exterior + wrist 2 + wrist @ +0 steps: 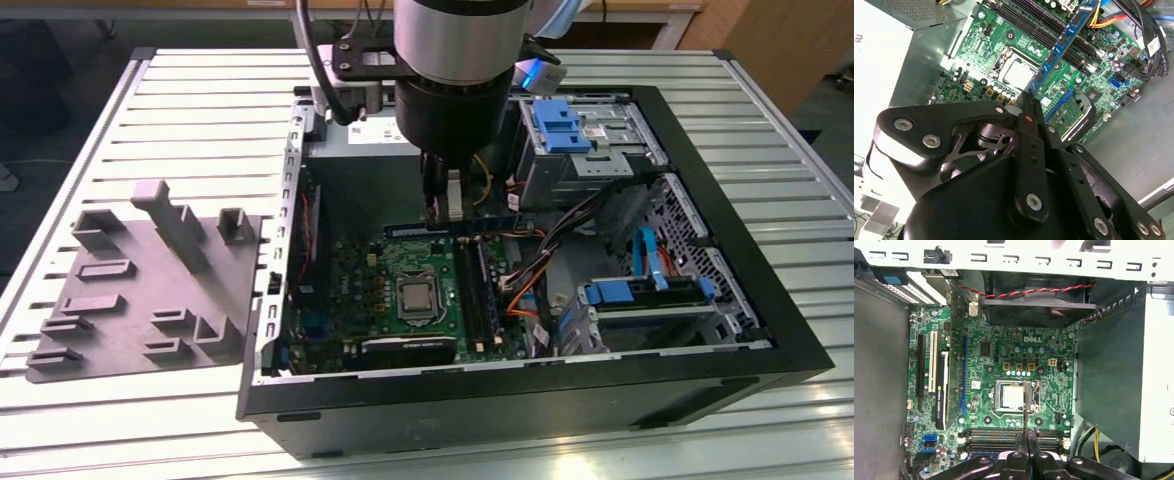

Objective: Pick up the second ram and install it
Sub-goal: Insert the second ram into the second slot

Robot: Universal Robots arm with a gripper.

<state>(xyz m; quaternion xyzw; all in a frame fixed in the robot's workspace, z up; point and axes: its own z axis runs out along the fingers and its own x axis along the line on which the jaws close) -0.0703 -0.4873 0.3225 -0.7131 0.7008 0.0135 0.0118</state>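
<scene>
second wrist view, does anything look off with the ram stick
The second ram, held in the jaws of the gripper over the motherboard, runs crosswise to the long black slots rather than along them. Nothing looks damaged.

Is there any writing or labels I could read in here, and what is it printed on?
Motherboard: white maker's logo, left unquoted.
Graphics card: white edge lettering, too small to read.
The second ram, held in the gripper: no legible print.
</scene>
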